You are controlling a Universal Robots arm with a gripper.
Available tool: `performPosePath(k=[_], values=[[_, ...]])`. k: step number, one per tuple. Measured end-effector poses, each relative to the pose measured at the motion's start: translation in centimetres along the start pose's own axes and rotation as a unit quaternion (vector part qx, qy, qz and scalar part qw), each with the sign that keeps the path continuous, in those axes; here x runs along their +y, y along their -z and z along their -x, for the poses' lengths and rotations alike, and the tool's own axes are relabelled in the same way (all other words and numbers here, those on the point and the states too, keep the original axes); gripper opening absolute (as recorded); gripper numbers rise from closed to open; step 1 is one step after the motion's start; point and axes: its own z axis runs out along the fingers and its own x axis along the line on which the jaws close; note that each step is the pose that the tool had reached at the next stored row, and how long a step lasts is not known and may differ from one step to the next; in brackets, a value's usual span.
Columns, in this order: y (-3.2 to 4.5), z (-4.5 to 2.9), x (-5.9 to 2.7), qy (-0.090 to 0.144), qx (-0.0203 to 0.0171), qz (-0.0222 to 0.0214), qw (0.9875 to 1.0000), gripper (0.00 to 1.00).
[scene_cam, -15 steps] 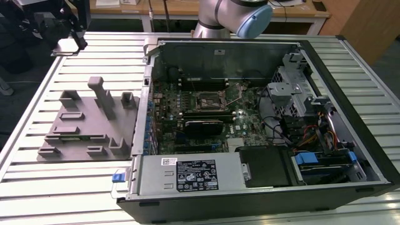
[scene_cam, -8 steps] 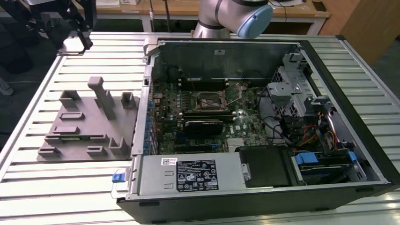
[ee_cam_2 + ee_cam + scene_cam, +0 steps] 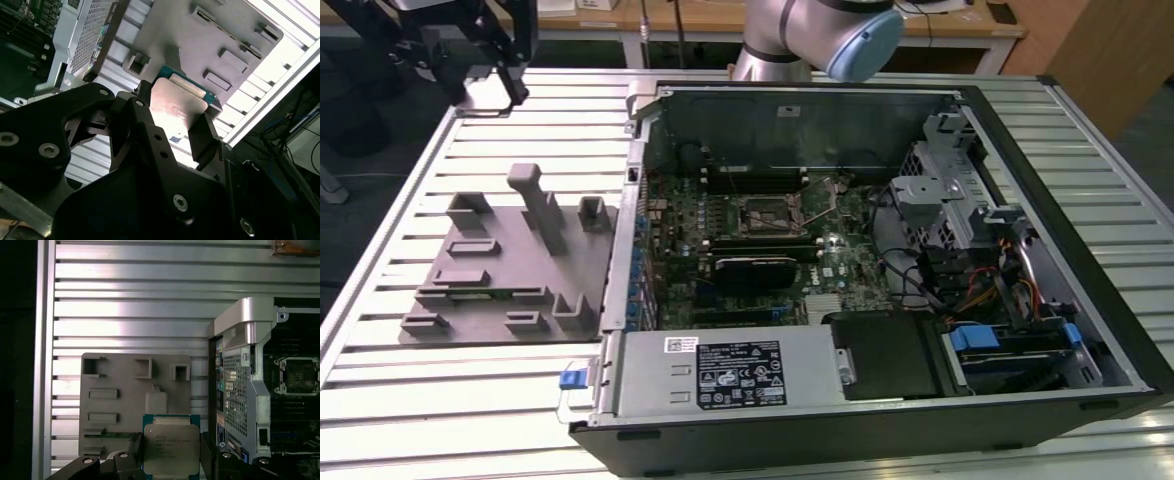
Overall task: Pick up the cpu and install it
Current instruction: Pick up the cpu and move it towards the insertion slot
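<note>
Ribbed metal slats form the tabletop [image 3: 480, 400]. An open computer case [image 3: 854, 440] sits on it, and a grey moulded tray [image 3: 494, 260] lies just beside the case on the exterior view's left. In both wrist views the claw [image 3: 172, 127] is closed on the cpu [image 3: 171, 450], with one finger [image 3: 137, 107] against each of two opposite edges. The silver top faces the first wrist camera. The cpu hangs above the tray without touching it, well apart from the socket [image 3: 296, 374] on the board inside the case.

By my reading, the step in hand is the carry from tray to socket. Doing it well means keeping the cpu flat and square between the fingers, since an edge grip on so thin a plate could let it pivot or slip. The case's raised wall [image 3: 250, 325] lies between the cpu and the socket, so the path needs enough height to clear it. Whether the socket's frame is open I cannot tell.
</note>
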Motion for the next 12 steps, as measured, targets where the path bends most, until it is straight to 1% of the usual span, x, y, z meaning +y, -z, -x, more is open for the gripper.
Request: performPosePath(k=[12], values=[[-0.05,1.59,0.17,0.000,0.0000,0.0000,1.0000,0.54]])
